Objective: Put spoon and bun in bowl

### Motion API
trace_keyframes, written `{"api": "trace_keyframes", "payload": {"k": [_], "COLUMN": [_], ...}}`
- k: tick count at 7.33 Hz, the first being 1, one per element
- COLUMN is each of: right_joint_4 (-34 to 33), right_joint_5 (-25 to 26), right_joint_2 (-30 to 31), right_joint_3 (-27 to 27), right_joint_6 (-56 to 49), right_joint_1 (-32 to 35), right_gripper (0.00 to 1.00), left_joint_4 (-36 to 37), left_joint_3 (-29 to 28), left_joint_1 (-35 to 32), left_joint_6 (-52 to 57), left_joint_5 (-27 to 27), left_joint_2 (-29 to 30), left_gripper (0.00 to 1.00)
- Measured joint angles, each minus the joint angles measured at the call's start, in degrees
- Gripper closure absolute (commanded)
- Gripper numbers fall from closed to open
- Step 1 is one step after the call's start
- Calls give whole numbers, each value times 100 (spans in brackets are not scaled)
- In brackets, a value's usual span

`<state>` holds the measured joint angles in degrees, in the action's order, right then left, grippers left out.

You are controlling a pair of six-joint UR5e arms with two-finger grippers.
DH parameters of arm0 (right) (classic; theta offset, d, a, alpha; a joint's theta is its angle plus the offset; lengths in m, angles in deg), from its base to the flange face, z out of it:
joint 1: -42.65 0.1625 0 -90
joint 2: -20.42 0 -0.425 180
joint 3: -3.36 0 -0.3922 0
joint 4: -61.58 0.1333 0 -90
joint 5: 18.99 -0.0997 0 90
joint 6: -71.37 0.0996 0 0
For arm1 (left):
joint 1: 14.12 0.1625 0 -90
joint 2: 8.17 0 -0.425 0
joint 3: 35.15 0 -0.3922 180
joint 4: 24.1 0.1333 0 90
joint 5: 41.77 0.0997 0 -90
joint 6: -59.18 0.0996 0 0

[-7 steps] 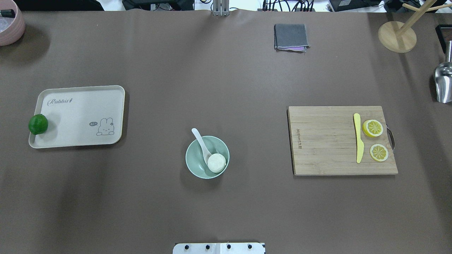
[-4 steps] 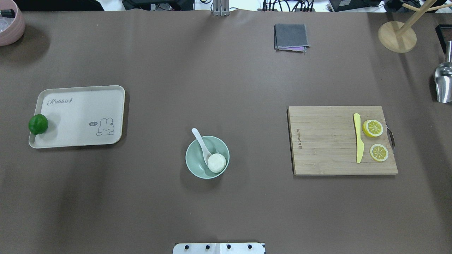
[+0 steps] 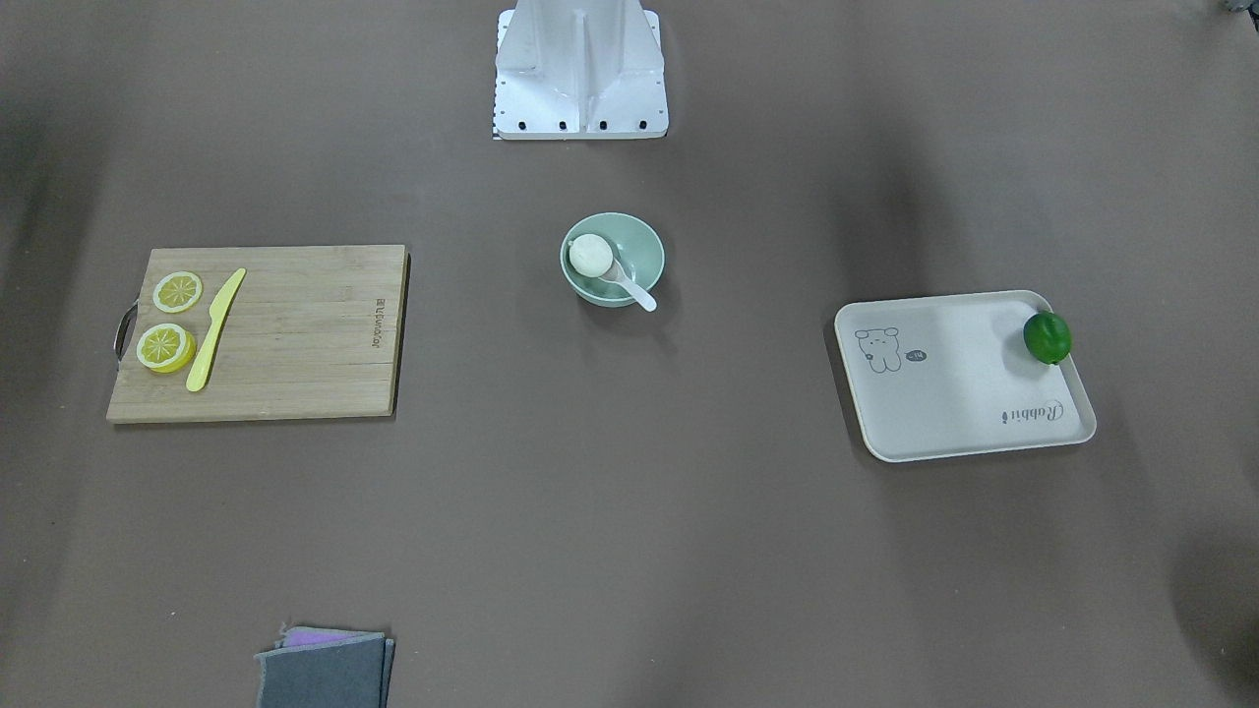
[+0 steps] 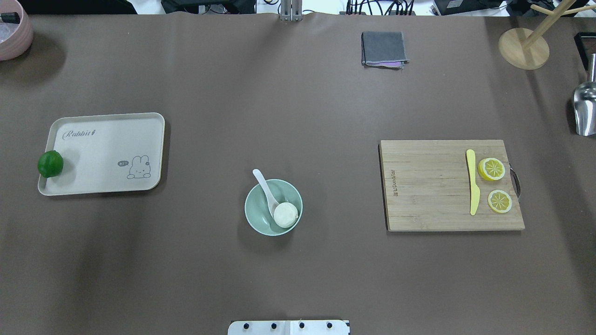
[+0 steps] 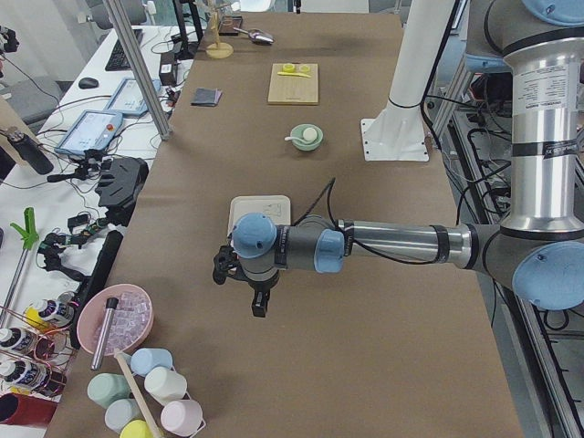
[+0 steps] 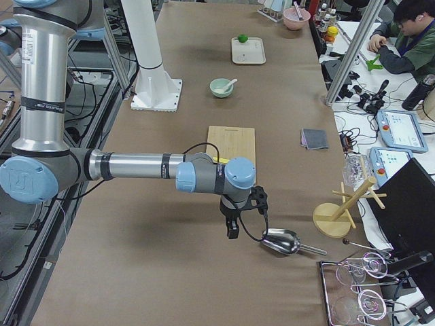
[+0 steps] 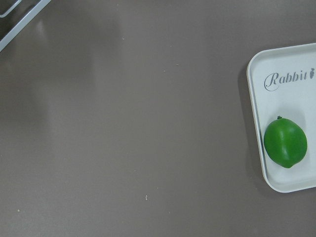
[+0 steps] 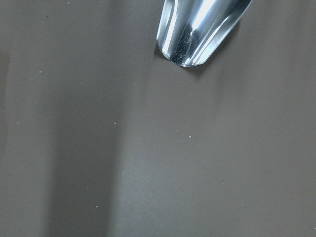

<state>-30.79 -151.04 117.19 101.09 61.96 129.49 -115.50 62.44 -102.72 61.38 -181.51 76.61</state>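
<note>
The round pale mint-green bowl (image 4: pixel 257 211) sits on the brown bench (image 4: pixel 298 116) near its middle, towards the robot's side. The small white steamed bun (image 4: pixel 285 214) lies inside it, against the wall nearest the robot. The glossy white soup spoon (image 4: pixel 263 184) is in the bowl too: its scoop is down beside the bun, touching it, and its short handle leans up over the far rim.

Neither arm is near the bowl. The left hand (image 5: pixel 259 304) hangs over the bench past the end of the cream rectangular tray (image 4: pixel 107 139), fingers pointing down. It shows only in the side view, so I cannot tell whether it is released or clenched. A green lime (image 4: pixel 50 164) rests on that tray against its outer edge.

The right hand (image 6: pixel 232 229) hangs at the other end, just beside a shiny metal scoop (image 6: pixel 281 241). I cannot tell its state either.

On the robot's right lies a bamboo cutting board (image 4: pixel 428 186) with a yellow plastic knife (image 4: pixel 472 182) and two lemon slices (image 4: pixel 491 169) beside it. A folded grey cloth (image 4: pixel 383 48) lies by the far edge.
</note>
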Motion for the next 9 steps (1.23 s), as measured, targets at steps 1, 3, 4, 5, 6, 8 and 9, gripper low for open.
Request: {"api": "trace_keyframes", "payload": {"k": [1,3,4,5,6,8,9], "right_joint_4": [0,2,6,8,8,9,9], "right_joint_5": [-43,-98,-106,-109,-110,-110,-110], "right_joint_2": [0,0,0,0,0,-5,-8], "right_joint_3": [1,7,10,14,16,17,17], "right_joint_6": [0,-6,-7,-7,-3,0,0], "right_joint_1": [0,0,0,0,0,0,0], "right_gripper": [0,0,0,0,0,0,0], "left_joint_4": [-1,-1,1,2,1,-1,-1], "left_joint_3": [3,6,9,12,13,15,15], "left_joint_1": [0,0,0,0,0,0,0], "left_joint_6": [0,0,0,0,0,0,0], "left_joint_5": [0,-2,-6,-8,-8,-9,-9], "left_joint_2": [0,-4,-5,-4,-1,2,3], "left_gripper": [1,1,1,1,1,1,1]}}
